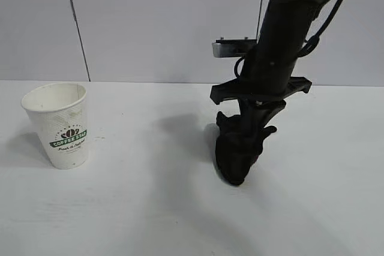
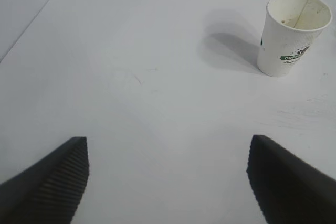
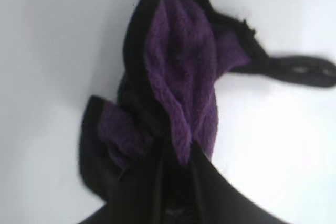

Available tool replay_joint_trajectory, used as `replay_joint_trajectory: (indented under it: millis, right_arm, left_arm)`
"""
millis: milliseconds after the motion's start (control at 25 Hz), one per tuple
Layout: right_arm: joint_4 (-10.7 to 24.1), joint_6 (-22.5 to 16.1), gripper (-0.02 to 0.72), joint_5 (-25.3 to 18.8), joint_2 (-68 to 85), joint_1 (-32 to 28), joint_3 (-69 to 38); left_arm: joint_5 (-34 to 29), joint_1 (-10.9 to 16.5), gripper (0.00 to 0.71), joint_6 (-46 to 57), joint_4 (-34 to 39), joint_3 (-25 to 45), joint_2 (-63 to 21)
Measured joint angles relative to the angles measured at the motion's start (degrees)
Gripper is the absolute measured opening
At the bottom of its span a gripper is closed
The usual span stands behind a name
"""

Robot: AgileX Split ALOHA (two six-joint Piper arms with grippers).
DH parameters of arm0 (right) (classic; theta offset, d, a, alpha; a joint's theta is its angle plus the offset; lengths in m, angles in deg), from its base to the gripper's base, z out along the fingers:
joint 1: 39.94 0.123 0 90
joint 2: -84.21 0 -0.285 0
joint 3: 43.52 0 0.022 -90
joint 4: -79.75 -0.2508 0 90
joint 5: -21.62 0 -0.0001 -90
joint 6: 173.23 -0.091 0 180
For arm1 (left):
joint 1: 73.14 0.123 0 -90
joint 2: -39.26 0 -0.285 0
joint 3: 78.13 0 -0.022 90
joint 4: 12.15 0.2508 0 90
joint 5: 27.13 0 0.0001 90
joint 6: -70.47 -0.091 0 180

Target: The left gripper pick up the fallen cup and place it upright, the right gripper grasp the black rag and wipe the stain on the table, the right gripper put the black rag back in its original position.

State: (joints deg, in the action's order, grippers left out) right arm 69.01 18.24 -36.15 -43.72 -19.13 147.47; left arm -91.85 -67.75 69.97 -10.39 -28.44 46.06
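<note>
The white paper cup (image 1: 57,125) with its green COFFEE band stands upright on the table (image 1: 138,208) at the left, empty. The left wrist view shows the cup (image 2: 293,35) some way off. My left gripper (image 2: 168,182) hovers over bare tabletop, open with nothing between its fingers; the exterior view does not show it. Right of the middle, my right gripper (image 1: 245,139) points down, shut on the black rag (image 1: 233,161), whose lower end touches the table. In the right wrist view the rag (image 3: 181,93) shows purple folds and a black loop (image 3: 304,70). The stain is hidden.
A grey panelled wall (image 1: 150,22) rises behind the table's far edge. Faint scuff marks (image 2: 131,80) lie on the white surface ahead of the left gripper. Open tabletop stretches between the cup and the rag.
</note>
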Motion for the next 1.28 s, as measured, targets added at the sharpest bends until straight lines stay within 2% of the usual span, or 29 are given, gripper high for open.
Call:
replay_joint_trajectory:
  millis: [80, 160, 280, 360, 520, 600, 640, 720, 800, 840, 880, 960, 1160, 1280]
  right_arm:
    - [-4.37, 3.78, 0.043, -2.46, 0.0, 1.12, 0.0]
    - [-7.38, 6.64, 0.043, -2.92, 0.0, 2.83, 0.0]
    - [-7.5, 7.62, 0.043, -0.87, 0.0, 5.26, 0.0]
    - [-5.08, 5.44, 0.043, 0.88, 0.0, 5.67, 0.0]
    - [3.64, 0.24, 0.043, 1.4, 0.0, 5.72, 0.0]
    - [5.85, -1.45, 0.069, 1.4, 0.0, 5.72, 0.0]
    - [6.19, -1.88, 0.116, 1.41, 0.0, 5.72, 0.0]
    - [6.43, -2.34, 0.274, 2.11, 0.0, 5.72, 0.0]
    - [6.51, -2.81, 0.489, 2.42, 0.0, 5.72, 0.0]
    - [6.94, -3.34, 0.566, 2.48, 0.0, 5.72, 0.0]
    - [7.51, -4.39, 0.603, 2.55, 0.0, 5.72, 0.0]
    - [9.72, -7.2, 0.621, 2.98, 0.0, 5.72, 0.0]
    - [18.44, -14.49, 0.582, 4.42, 1.78, 4.35, 0.0]
    - [20.62, -16.6, 0.577, 5.27, 5.12, 0.18, 0.0]
  left_arm:
    - [0.0, 0.0, 0.594, 0.0, 0.0, 0.0, 0.0]
    - [0.0, 0.0, 0.594, 0.0, 0.0, 0.0, 0.0]
    - [0.0, 0.0, 0.594, 0.0, 0.0, 0.0, 0.0]
    - [0.0, 0.0, 0.594, 0.0, 0.0, 0.0, 0.0]
    - [0.0, 0.0, 0.594, 0.0, 0.0, 0.0, 0.0]
    - [0.0, 0.0, 0.594, 0.0, 0.0, 0.0, 0.0]
    - [0.0, 0.0, 0.594, 0.0, 0.0, 0.0, 0.0]
    - [0.0, 0.0, 0.594, 0.0, 0.0, 0.0, 0.0]
    - [0.0, 0.0, 0.594, 0.0, 0.0, 0.0, 0.0]
    - [0.0, 0.0, 0.594, 0.0, 0.0, 0.0, 0.0]
    - [0.0, 0.0, 0.594, 0.0, 0.0, 0.0, 0.0]
    - [0.0, 0.0, 0.594, 0.0, 0.0, 0.0, 0.0]
    - [0.0, 0.0, 0.594, 0.0, 0.0, 0.0, 0.0]
    - [0.0, 0.0, 0.594, 0.0, 0.0, 0.0, 0.0]
